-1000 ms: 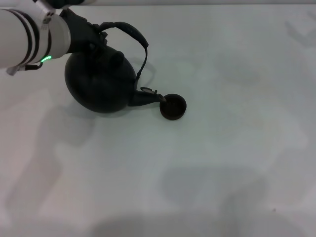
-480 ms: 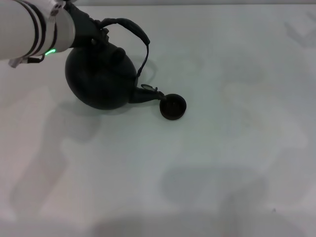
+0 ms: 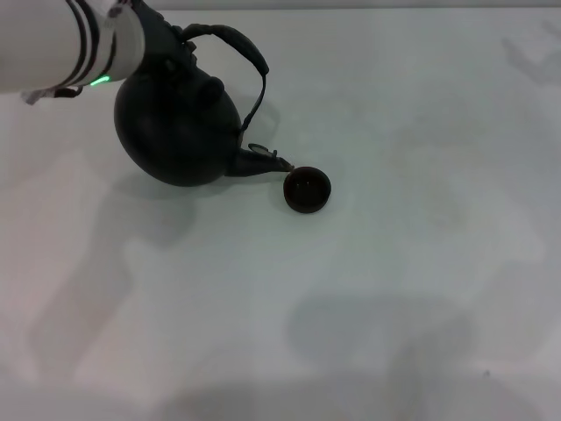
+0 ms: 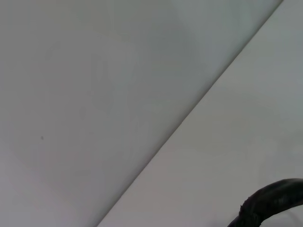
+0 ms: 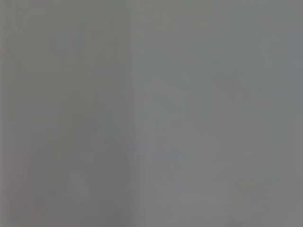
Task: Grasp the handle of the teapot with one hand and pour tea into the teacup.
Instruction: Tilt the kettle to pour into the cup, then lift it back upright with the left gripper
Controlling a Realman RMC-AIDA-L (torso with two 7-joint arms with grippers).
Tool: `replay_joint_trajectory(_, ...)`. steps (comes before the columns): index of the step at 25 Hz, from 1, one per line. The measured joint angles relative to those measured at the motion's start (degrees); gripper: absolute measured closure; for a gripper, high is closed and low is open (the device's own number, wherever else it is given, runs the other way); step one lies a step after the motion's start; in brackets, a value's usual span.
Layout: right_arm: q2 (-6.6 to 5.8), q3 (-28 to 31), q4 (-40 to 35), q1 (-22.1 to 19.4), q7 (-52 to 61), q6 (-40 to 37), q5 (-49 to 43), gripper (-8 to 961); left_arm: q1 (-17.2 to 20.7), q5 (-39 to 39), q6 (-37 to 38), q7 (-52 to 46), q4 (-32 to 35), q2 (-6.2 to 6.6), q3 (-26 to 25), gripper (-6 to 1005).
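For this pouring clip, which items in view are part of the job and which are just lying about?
Part of the job:
- teapot, tilted, spout at the cup
- handle, held at its left end by the left claw
- teacup, by the spout tip

Just lying about:
- nothing else shows; only the white table. The right claw is out of view.

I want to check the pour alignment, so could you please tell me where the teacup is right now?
In the head view the teacup stands on the white table slightly right of centre, just right of the teapot, whose spout tip reaches its left rim.
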Motion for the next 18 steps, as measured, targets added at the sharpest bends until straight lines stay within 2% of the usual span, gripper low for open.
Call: replay_joint_trajectory(18, -0.16, 0.01, 2.02, 0.96, -1.54, -1.33, 0.18, 108, -2.16, 0.42, -1.66, -0.70, -0.36, -0.05, 0.92, 869)
